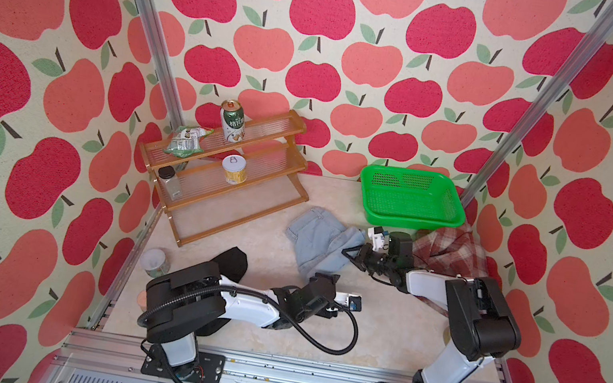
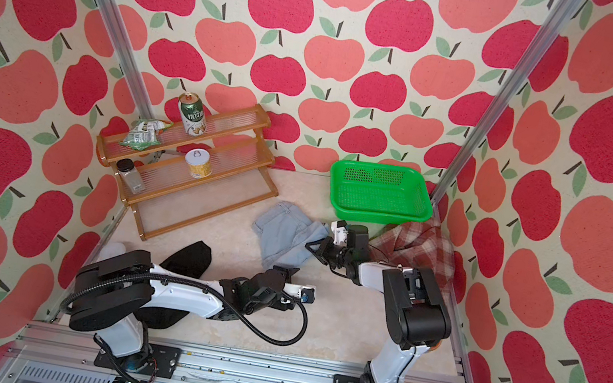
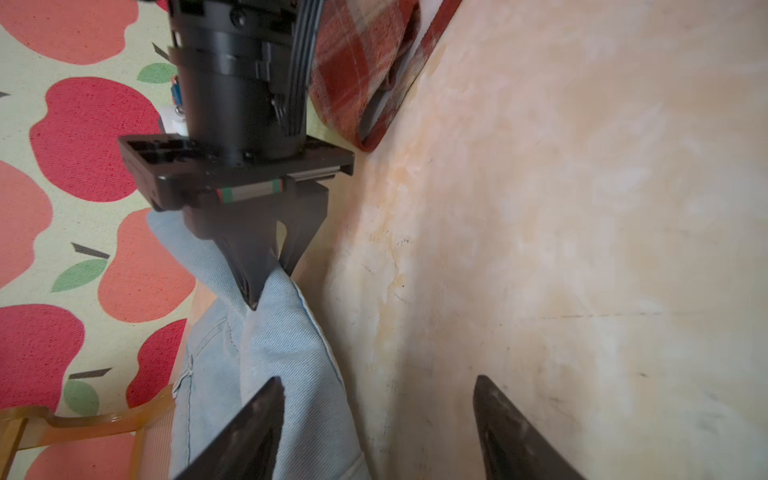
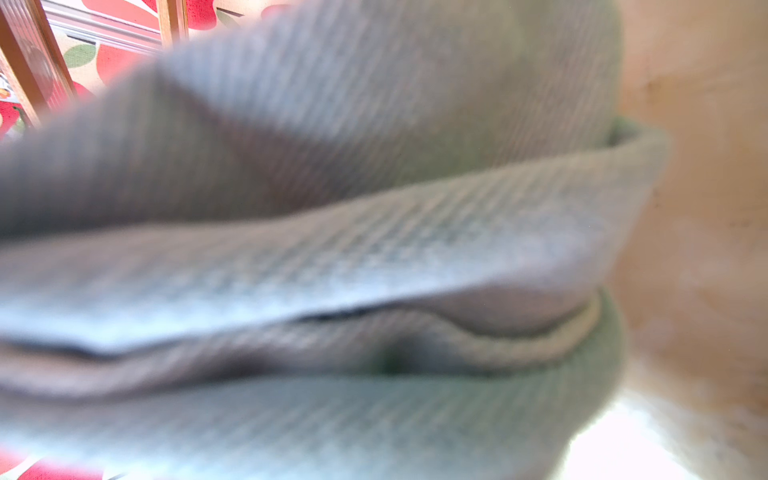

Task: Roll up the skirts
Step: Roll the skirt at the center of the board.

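The light blue denim skirt (image 1: 316, 236) lies crumpled mid-table. My right gripper (image 1: 346, 252) is shut on a fold at its right edge, which the left wrist view shows pinched between the right gripper (image 3: 272, 286) tips. Denim (image 4: 374, 208) fills the blurred right wrist view and hides those fingers. My left gripper (image 3: 378, 399) stands open at the denim's near edge, one fingertip (image 3: 266, 415) over the cloth and nothing between the two. The plaid skirt (image 1: 451, 248) is bunched at the right wall. The black skirt (image 1: 232, 262) lies partly under my left arm.
A green mesh basket (image 1: 410, 214) stands at the back right. A wooden stepped rack (image 1: 235, 206) at the back left holds a can, a tin, a jar and a packet. A clear cup (image 1: 156, 262) sits by the left wall.
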{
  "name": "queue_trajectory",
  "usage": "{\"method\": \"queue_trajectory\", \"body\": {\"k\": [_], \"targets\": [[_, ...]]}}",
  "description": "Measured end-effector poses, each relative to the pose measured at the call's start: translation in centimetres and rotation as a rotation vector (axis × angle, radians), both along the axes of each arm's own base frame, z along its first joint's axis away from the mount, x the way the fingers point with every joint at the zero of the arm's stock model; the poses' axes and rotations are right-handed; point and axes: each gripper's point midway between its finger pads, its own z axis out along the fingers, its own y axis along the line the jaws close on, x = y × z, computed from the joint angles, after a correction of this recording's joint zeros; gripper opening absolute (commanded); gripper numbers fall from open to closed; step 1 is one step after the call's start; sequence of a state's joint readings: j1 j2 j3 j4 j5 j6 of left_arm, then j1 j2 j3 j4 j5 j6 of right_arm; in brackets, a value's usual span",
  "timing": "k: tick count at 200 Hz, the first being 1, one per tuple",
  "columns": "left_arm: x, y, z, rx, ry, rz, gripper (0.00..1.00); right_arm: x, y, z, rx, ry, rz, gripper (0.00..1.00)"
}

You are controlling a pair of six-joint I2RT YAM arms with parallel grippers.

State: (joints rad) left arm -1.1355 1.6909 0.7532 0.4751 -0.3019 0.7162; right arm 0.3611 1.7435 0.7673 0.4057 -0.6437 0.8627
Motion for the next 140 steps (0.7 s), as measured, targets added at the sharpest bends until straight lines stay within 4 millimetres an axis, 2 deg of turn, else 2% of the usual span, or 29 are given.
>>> {"method": "queue_trajectory", "body": {"k": [42,99,111,123,140], "targets": [[2.9,-0.8,-0.6,0.023,-0.089,0.101,0.76,-0.3,-0.2,-0.4,-0.014,0.021,0.0,0.0],[4.9,0.2,-4.2,0.131,-0.126,0.219,0.72,-0.5,-0.3,-0.4,-0.024,0.023,-0.001,0.0],[5.5,0.1,-4.3,0.131,-0.15,0.255,0.7,-0.5,-0.4,-0.5,-0.032,0.02,-0.002,0.0],[6.0,0.0,-4.4,0.138,-0.169,0.281,0.6,-0.6,-0.5,-0.5,-0.038,0.019,-0.001,0.0],[6.5,0.2,-4.7,0.152,-0.176,0.313,0.28,-0.8,-0.7,-0.8,-0.045,0.023,0.002,0.0]]}}
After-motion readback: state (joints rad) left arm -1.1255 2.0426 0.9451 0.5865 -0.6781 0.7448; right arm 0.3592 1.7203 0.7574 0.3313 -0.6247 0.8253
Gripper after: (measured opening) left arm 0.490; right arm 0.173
